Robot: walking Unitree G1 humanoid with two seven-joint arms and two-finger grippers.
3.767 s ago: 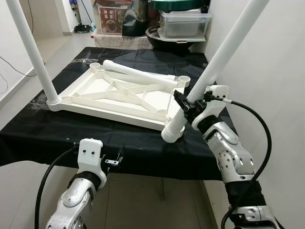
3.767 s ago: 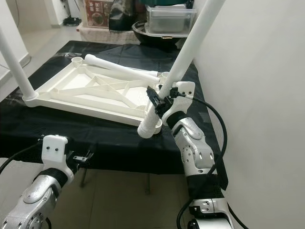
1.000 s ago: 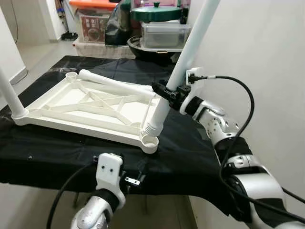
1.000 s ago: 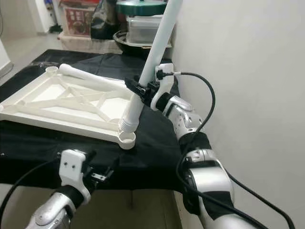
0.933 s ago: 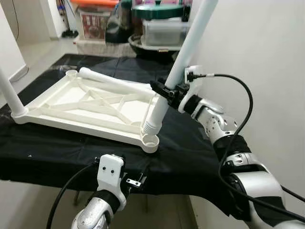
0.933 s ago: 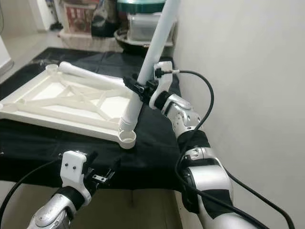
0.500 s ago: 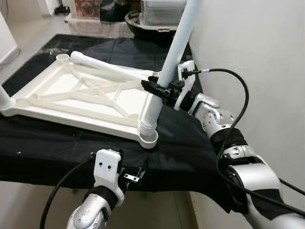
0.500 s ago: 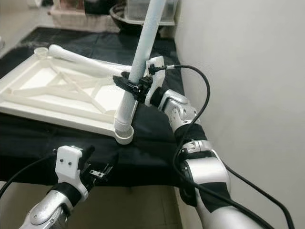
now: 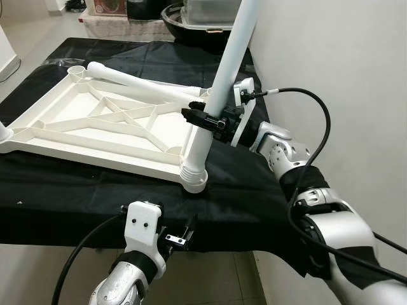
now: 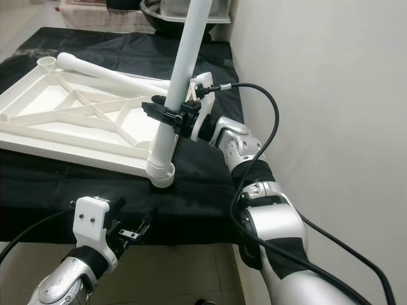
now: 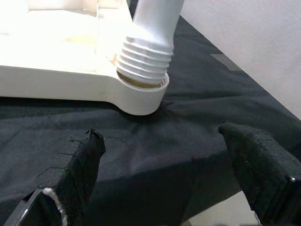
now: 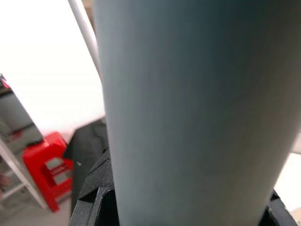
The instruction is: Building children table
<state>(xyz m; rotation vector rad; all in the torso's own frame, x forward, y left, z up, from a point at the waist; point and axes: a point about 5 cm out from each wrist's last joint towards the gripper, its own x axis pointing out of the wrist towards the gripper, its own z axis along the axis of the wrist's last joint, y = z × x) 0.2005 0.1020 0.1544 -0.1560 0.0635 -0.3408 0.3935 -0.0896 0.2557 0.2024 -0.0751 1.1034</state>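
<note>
White plastic table panel [image 9: 108, 124], underside up with ribbed cross-bracing, on the black-draped tabletop [image 9: 76, 197]. Right gripper [image 9: 205, 119], jaws clamped around a white leg [image 9: 219, 95] whose threaded end sits in the near-right corner socket [image 11: 141, 92]. Left gripper [image 11: 164, 160], jaws spread wide, holds nothing. 2 loose legs lie across the panel.

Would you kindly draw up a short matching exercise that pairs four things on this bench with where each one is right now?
Things:
1. right gripper
2. left gripper
3. loose legs
4. upright leg

Places:
A. lying across the far side of the tabletop
B. threaded end seated in the near corner socket
C. low before the near edge of the black cloth, holding nothing
D. clamped round a leg above the socket

Pairs: 1-D, 2-C, 3-A, 4-B
</note>
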